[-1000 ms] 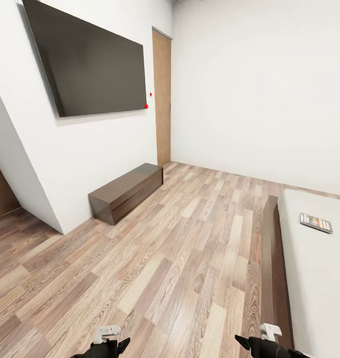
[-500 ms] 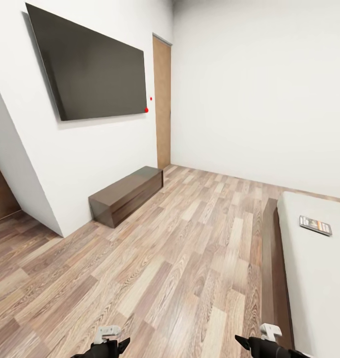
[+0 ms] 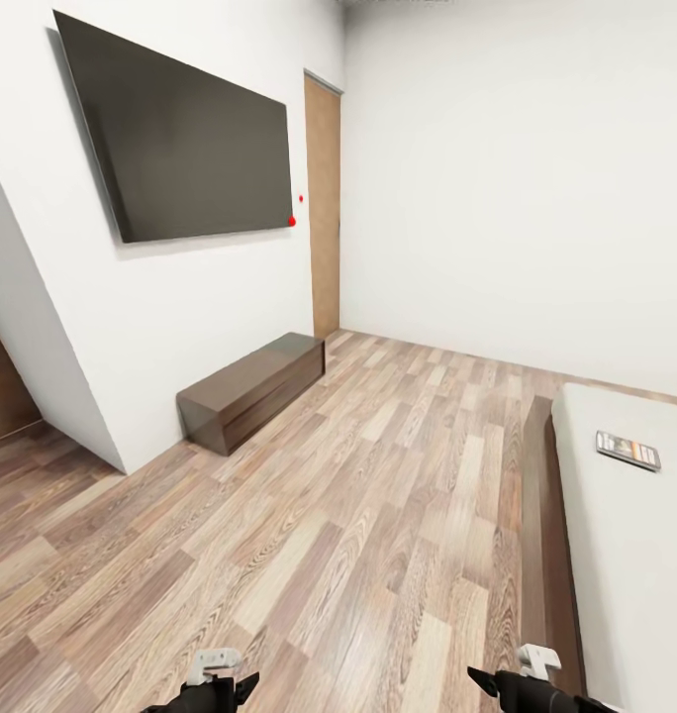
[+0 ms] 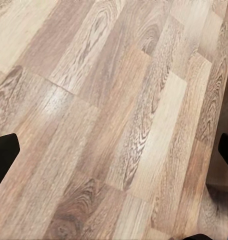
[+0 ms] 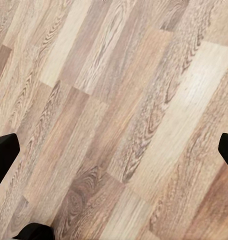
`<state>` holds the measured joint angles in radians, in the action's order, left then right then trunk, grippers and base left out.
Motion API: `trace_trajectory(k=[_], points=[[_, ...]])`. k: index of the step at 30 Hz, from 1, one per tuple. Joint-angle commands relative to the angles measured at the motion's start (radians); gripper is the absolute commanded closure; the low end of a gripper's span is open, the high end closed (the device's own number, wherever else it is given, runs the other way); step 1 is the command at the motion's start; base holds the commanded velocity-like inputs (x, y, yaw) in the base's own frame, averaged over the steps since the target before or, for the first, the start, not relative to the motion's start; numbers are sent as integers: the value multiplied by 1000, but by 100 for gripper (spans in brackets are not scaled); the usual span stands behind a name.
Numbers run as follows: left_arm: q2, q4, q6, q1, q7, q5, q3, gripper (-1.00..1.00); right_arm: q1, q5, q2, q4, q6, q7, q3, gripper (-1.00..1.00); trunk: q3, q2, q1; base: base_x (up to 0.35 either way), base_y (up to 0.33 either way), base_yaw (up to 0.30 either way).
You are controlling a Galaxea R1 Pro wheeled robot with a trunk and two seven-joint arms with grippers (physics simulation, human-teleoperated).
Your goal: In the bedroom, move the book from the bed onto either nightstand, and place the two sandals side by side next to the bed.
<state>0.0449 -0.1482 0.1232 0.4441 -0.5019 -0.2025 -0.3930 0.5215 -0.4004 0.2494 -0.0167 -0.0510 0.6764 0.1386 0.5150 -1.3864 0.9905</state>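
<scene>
Book (image 3: 628,450) on bed (image 3: 626,555) (cropped at right); both arms' fingers apart, empty.

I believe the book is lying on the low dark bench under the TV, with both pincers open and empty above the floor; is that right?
Not quite: the head view shows the book lying on the bed, not on the bench under the TV. The rest holds: the left pincer and the right pincer are open and empty above the floor.
</scene>
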Motion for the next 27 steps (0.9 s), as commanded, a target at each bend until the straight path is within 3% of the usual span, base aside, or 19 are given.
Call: trace_trajectory(k=[1, 27], points=[[0, 1, 6, 1, -3, -11, -7, -100, 1, -6, 0, 1, -5, 3, 9, -100, 0, -1, 0, 0, 0, 0], [0, 1, 6, 1, -3, -11, -7, -100, 1, -6, 0, 1, -6, -3, 9, -100, -35, -1, 0, 0, 0, 0]])
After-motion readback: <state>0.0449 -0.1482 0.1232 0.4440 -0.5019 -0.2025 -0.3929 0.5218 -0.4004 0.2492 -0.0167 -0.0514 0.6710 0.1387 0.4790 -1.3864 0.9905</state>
